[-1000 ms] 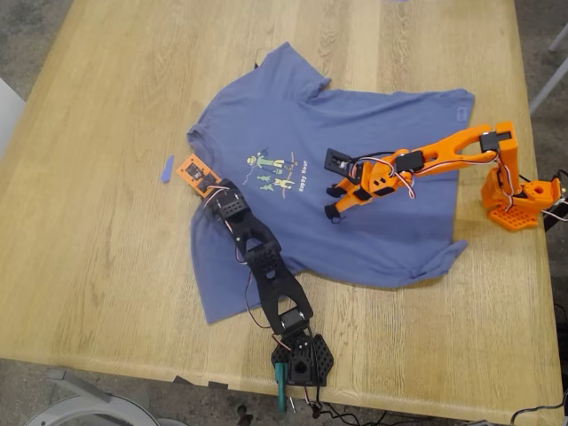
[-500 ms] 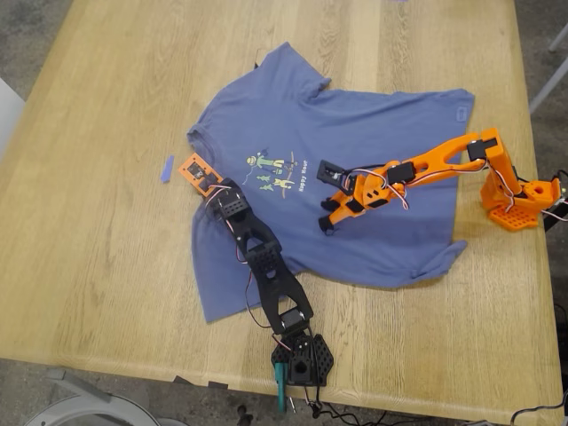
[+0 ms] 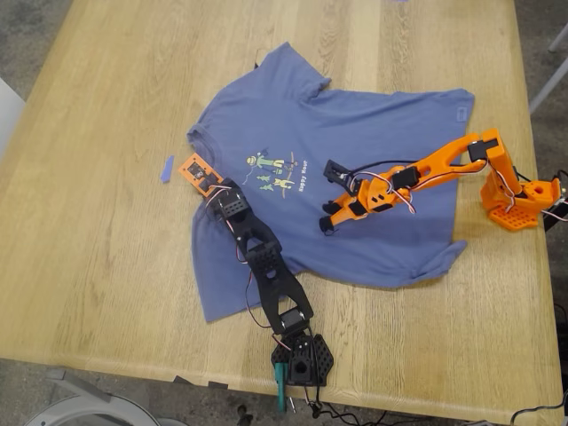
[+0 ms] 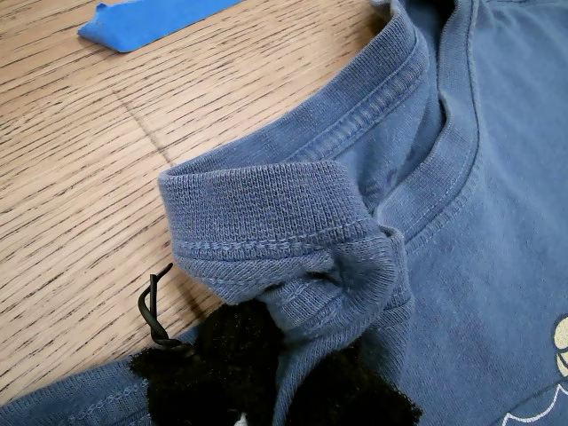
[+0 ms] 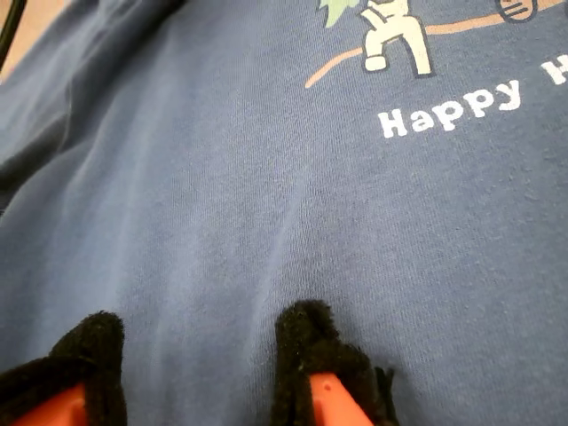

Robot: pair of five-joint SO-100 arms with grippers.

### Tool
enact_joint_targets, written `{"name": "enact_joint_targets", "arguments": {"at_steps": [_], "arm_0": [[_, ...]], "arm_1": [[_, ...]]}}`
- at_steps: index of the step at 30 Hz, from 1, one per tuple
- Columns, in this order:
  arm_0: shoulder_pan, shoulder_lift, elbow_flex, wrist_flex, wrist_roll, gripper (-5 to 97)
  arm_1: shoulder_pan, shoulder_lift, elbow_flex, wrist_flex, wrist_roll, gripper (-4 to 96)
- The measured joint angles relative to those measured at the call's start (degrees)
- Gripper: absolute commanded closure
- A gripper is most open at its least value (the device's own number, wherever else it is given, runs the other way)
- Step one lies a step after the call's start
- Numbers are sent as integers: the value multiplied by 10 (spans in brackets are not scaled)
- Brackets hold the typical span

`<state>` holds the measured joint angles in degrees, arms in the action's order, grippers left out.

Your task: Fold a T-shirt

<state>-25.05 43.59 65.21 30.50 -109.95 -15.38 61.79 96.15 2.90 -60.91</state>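
Note:
The periwinkle T-shirt [image 3: 382, 151] lies flat on the wooden table [image 3: 98, 248], with its neck toward the exterior view's left and its print [image 3: 275, 170] facing up. My first gripper [image 3: 199, 171] [image 4: 275, 359], on the black arm, is shut on the ribbed collar [image 4: 266, 213], which bunches up between its black pads. My second gripper [image 3: 327, 222] [image 5: 195, 355], on the orange arm, hovers low over the shirt's middle just past the lettering [image 5: 448, 111]. It is open, its padded fingers [image 5: 311, 355] apart with only flat cloth below them.
A small blue tape scrap [image 3: 167, 169] [image 4: 151, 18] lies on bare wood beside the collar. The black arm's base [image 3: 302, 359] stands at the near table edge. The orange arm's base [image 3: 519, 200] sits at the exterior view's right edge.
My second gripper has dropped lower and shifted toward the exterior view's left, closer to the print. The first arm and the shirt have not moved.

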Motion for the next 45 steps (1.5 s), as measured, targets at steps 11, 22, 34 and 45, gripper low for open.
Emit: {"name": "enact_joint_targets", "arguments": {"at_steps": [11, 22, 34, 45], "arm_0": [[0, 0, 1, -4, 0, 917], [0, 0, 5, -10, 0, 915], [0, 1, 11, -18, 0, 912], [4, 0, 11, -18, 0, 911]], "arm_1": [[-35, -66, -107, 142, 8, 608], [-61, -156, -295, 365, -4, 608], [-62, -297, -570, 606, -52, 684], [-62, -319, -601, 642, -76, 767]]}}
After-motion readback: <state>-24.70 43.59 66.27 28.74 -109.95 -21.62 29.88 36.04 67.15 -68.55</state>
